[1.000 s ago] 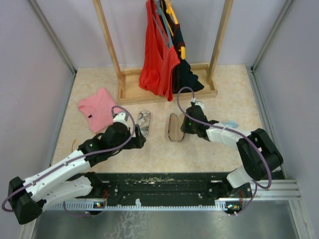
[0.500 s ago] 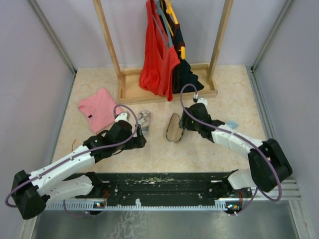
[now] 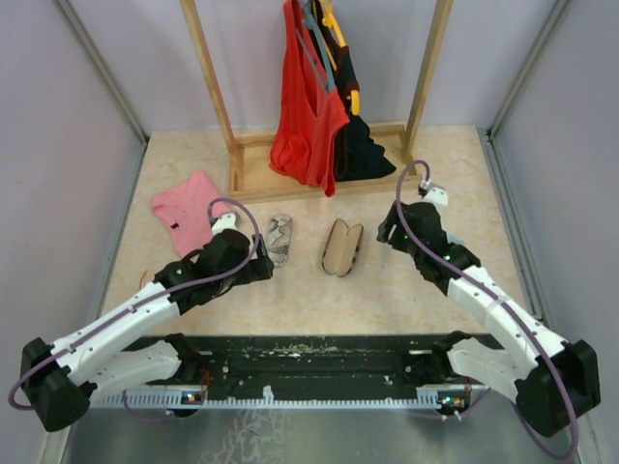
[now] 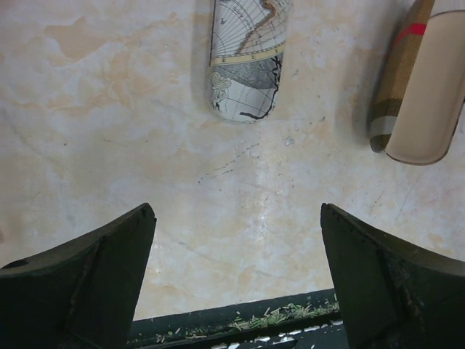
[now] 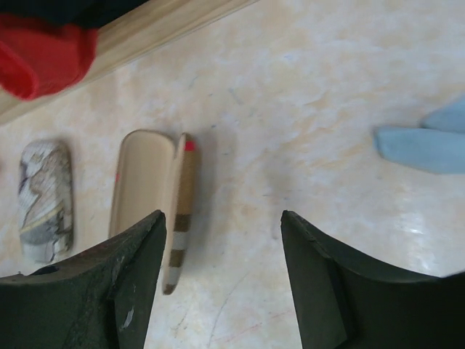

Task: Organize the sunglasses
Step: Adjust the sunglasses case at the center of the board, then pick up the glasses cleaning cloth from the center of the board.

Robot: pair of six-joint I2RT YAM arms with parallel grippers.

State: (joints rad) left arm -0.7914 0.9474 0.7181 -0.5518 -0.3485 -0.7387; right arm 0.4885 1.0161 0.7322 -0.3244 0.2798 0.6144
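Right end effector (image 5: 221, 240) hangs released near the open case (image 5: 149, 196) — left end effector (image 4: 236, 233) likewise; sunglasses unseen — picking up the light blue cloth likely comes next.

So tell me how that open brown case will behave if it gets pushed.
The open brown case looks rigid and holds its shell shape, so it probably slides rather than flexes. On the smooth tabletop it may skid or pivot. Its hinged halves could swing shut if bumped.

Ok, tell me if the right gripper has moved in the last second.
Yes. The right gripper has drawn back rightward from beside the open brown case, to about in line with the wooden rack's right post, jaws apart and empty.
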